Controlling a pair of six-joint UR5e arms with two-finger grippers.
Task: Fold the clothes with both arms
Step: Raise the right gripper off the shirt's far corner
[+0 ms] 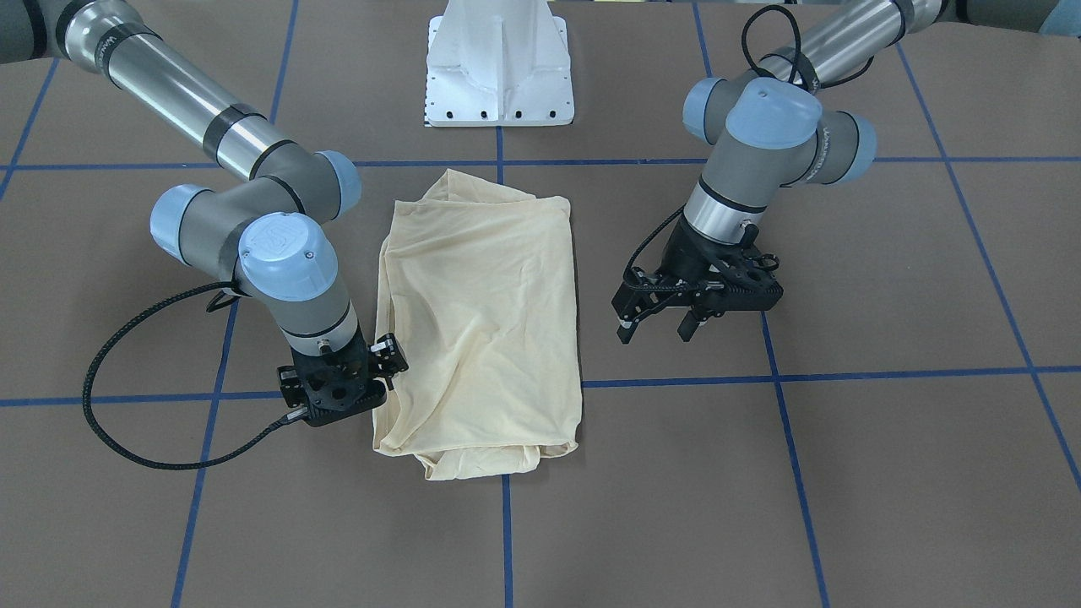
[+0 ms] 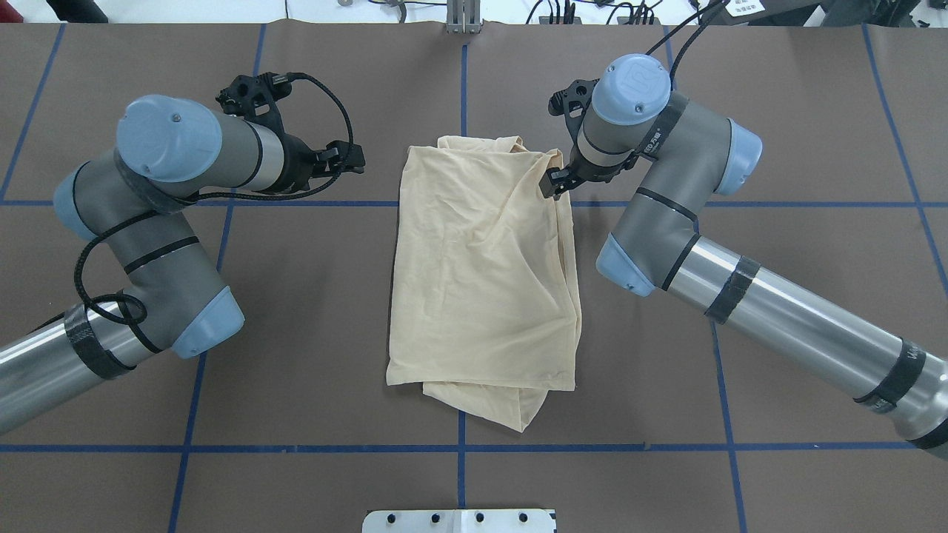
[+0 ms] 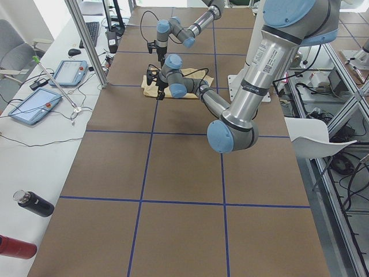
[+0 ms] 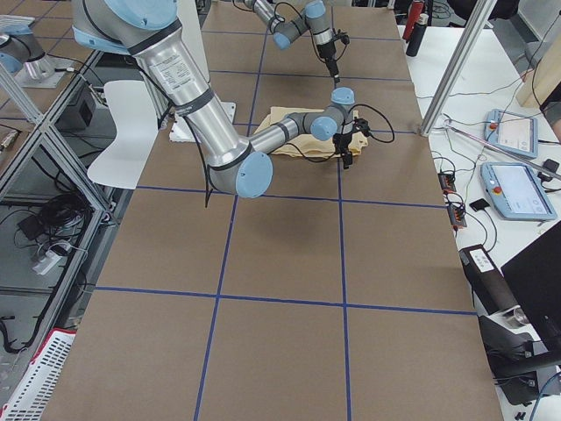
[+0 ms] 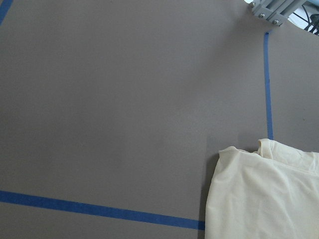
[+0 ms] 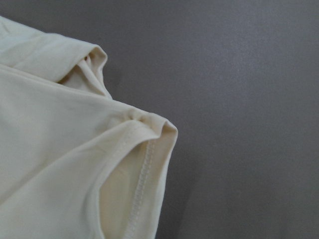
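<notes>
The clothes are one pale cream-yellow shirt (image 1: 481, 321) (image 2: 481, 281), lying folded into a tall rectangle in the middle of the table with a flap sticking out at its near end. No print shows. My right gripper (image 1: 380, 371) (image 2: 554, 183) points down at the shirt's far right corner, open, and that hemmed corner (image 6: 144, 149) is puckered up and gapes open. My left gripper (image 1: 654, 331) (image 2: 354, 161) hovers open and empty over bare table, well clear of the shirt's left edge (image 5: 219, 189).
The brown table carries a grid of blue tape lines (image 2: 296, 203). The white pedestal base (image 1: 498, 76) stands at the robot's side of the shirt. Tablets (image 3: 37, 107) and bottles (image 3: 34, 203) lie on a side bench beyond the far edge.
</notes>
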